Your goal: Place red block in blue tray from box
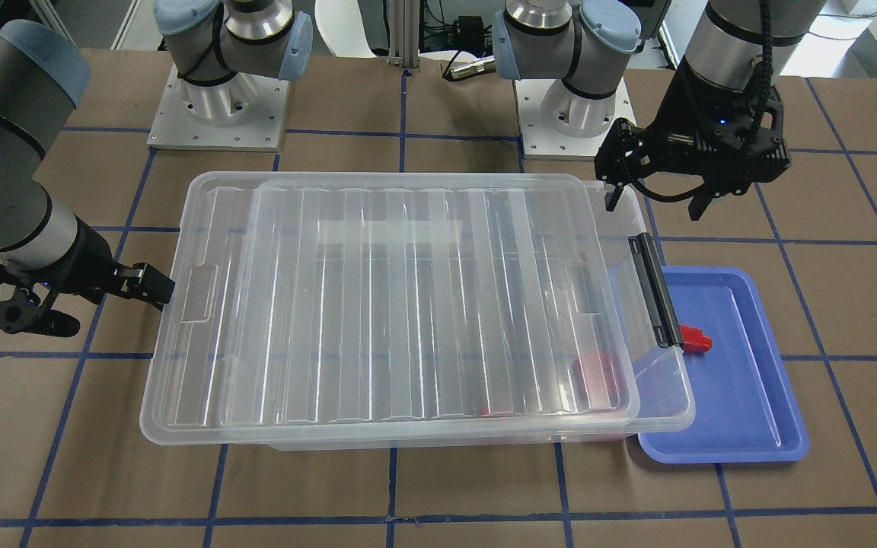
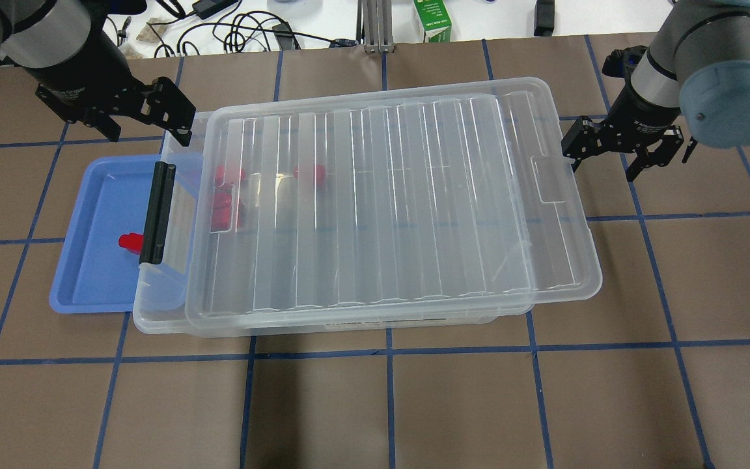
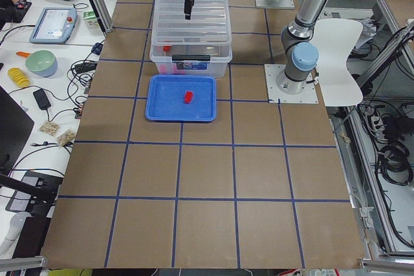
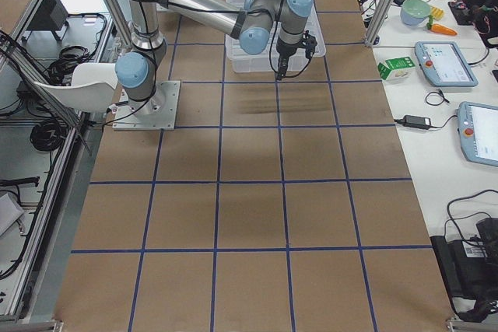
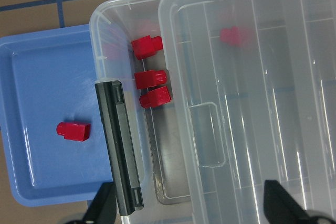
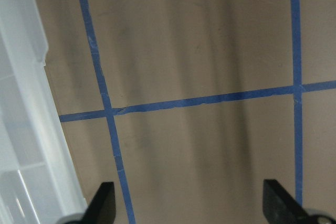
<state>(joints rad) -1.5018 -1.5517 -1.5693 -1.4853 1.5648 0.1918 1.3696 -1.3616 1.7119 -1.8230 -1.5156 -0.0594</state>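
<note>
The clear box [image 2: 166,312] lies across the table, its ribbed lid [image 2: 388,208] slid off the black-latch [image 2: 157,212] end so a gap is uncovered there. Several red blocks [image 5: 151,78] lie in the box by that gap, one more under the lid [image 5: 234,35]. One red block [image 1: 696,339] lies in the blue tray [image 1: 743,411], which sits partly under the latch end; it also shows in the left wrist view [image 5: 73,130]. My left gripper [image 1: 655,199] is open and empty, above the box's far latch-end corner. My right gripper [image 2: 603,166] is open and empty beside the box's other end.
The table is brown with blue tape grid lines. The robot bases [image 1: 218,106] stand behind the box. A green carton [image 2: 432,19] and cables lie beyond the far edge in the overhead view.
</note>
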